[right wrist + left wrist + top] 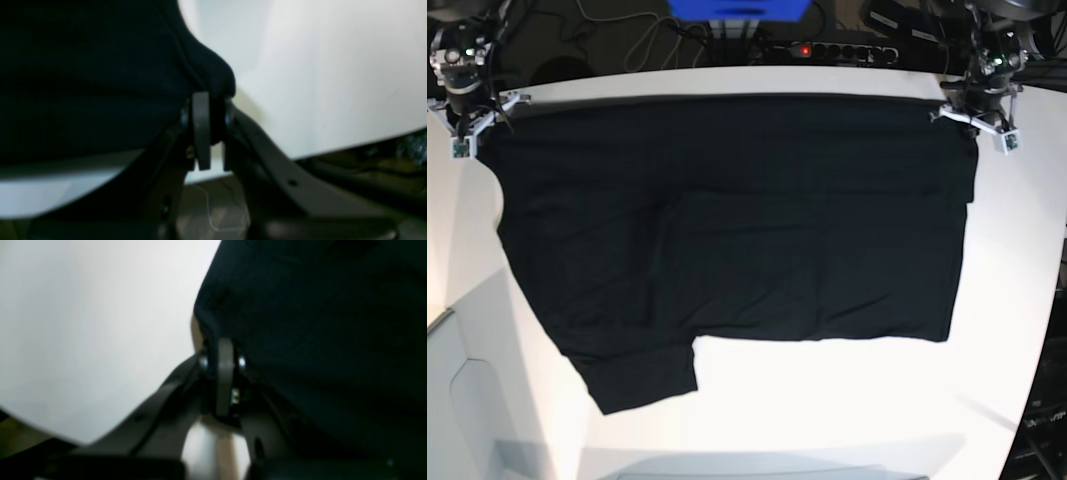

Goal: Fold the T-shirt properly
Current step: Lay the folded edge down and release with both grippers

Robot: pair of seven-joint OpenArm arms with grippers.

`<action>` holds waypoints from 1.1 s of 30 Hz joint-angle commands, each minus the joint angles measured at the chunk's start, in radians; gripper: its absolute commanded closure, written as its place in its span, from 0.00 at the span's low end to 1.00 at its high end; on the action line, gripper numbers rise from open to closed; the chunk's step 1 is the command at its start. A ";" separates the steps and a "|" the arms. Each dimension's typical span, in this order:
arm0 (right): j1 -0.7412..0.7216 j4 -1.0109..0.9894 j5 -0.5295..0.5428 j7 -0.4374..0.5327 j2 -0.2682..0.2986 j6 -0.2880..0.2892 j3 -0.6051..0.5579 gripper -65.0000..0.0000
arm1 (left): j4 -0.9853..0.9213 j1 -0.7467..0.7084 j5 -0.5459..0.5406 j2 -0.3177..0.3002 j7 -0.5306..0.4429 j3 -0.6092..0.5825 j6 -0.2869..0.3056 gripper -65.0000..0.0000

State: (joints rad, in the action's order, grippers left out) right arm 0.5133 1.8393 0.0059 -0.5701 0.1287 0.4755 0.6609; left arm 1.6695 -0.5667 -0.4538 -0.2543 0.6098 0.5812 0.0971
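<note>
The black T-shirt [727, 230] lies spread on the white table [847, 400], plain side up, with one sleeve [642, 375] sticking out at the near left. Its far edge is pulled straight between my two grippers. My left gripper [965, 118] is shut on the far right corner; in the left wrist view the gripper [222, 356] pinches the cloth's edge [317, 323]. My right gripper [477, 128] is shut on the far left corner; in the right wrist view the gripper [210, 113] clamps the cloth [83, 73]. No print or label shows.
A power strip [837, 50] with a red light, cables and a blue object [737, 8] lie behind the table's far edge. The T-shirt's left edge curves inward near my right gripper. A grey surface [467, 400] sits at the near left.
</note>
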 commanded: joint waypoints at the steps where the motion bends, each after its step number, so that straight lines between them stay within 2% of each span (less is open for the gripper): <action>1: 0.018 0.017 -0.001 0.019 0.001 -0.014 0.009 1.00 | 0.011 -0.016 0.000 -0.015 -0.015 0.009 -0.007 1.00; 6: 0.058 0.015 -0.001 0.017 -0.027 -0.014 0.009 1.00 | 0.007 -0.051 0.000 -0.017 -0.012 0.009 -0.007 1.00; 16: 0.078 0.013 -0.001 0.015 -0.024 -0.010 0.007 1.00 | 0.014 -0.111 0.003 -0.023 -0.003 0.009 -0.004 1.00; 21: 0.071 0.015 -0.005 0.008 -0.024 0.102 0.010 1.00 | 0.016 -0.128 0.000 -0.023 -0.003 0.009 -0.004 0.99; 23: 0.071 0.015 -0.005 0.008 -0.024 0.118 0.010 1.00 | 0.016 -0.128 0.000 -0.023 -0.003 0.009 -0.004 0.90; 25: 0.071 0.017 -0.005 0.008 -0.024 0.118 0.010 0.93 | 0.017 -0.128 0.000 -0.020 -0.003 0.009 -0.006 0.76; 27: 0.072 0.017 -0.005 0.009 -0.024 0.118 0.010 0.82 | 0.030 -0.128 0.000 -0.018 -0.003 0.010 -0.006 0.58; 30: 0.074 0.033 -0.005 0.017 -0.022 0.118 0.012 0.64 | 0.074 -0.146 -0.001 -0.013 -0.003 0.061 -0.006 0.37; 31: 0.072 0.044 -0.005 0.017 -0.022 0.118 0.020 0.58 | 0.102 -0.146 -0.001 -0.004 -0.003 0.081 -0.006 0.33; 33: 0.058 0.067 -0.004 0.017 -0.028 0.118 0.056 0.51 | 0.165 -0.146 -0.001 0.025 -0.009 0.139 -0.006 0.32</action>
State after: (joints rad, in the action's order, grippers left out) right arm 0.5686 1.8877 0.0002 -0.5705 0.0910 0.5838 0.7074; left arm 1.8141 -0.7090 -0.4530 -0.2176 0.6247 0.7147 0.0917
